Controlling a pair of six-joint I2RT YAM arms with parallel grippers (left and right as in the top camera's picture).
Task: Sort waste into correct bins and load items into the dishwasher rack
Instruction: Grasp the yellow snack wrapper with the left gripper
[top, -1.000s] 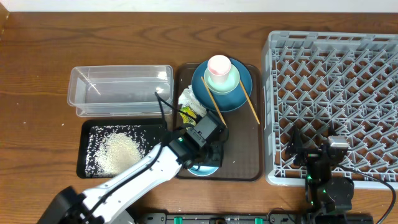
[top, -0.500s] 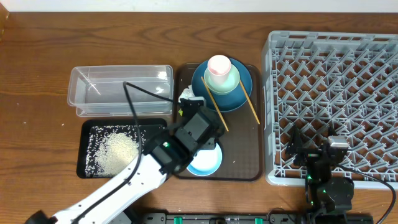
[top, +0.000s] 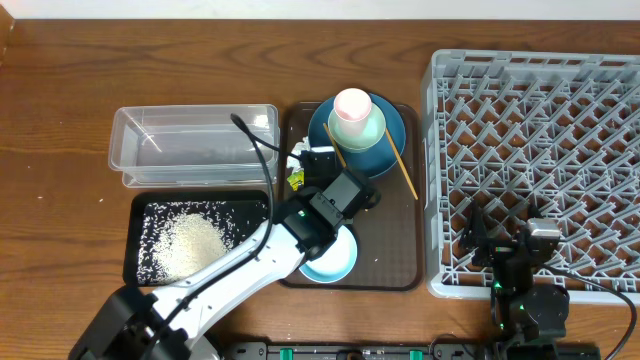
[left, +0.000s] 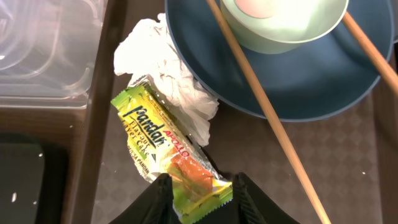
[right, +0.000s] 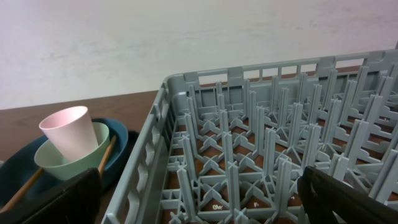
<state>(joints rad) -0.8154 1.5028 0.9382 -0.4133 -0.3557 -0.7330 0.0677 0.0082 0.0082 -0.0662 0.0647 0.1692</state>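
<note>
The yellow-green-orange snack wrapper (left: 158, 146) lies on the brown tray beside the crumpled white tissue (left: 168, 74). My left gripper (left: 200, 193) hovers partly open above the wrapper's near end; in the overhead view it (top: 316, 162) hides most of the wrapper (top: 296, 179). The dark blue plate (top: 378, 152) carries the mint-green bowl (top: 366, 128), pink cup (top: 352, 104) and chopsticks (top: 403, 172). The pale blue bowl (top: 335, 262) sits at the tray's front. My right gripper (right: 199, 199) stands wide open over the near edge of the dishwasher rack (top: 540, 130).
The clear tub (top: 190, 145) stands left of the brown tray (top: 392, 250). In front of it the black tray (top: 135, 240) holds a heap of rice grains (top: 190, 240). The left arm reaches over the brown tray's front left corner.
The left arm swung from above the pale blue bowl back to the wrapper, and its fingers closed a little above the wrapper's end. The right arm has not moved.
</note>
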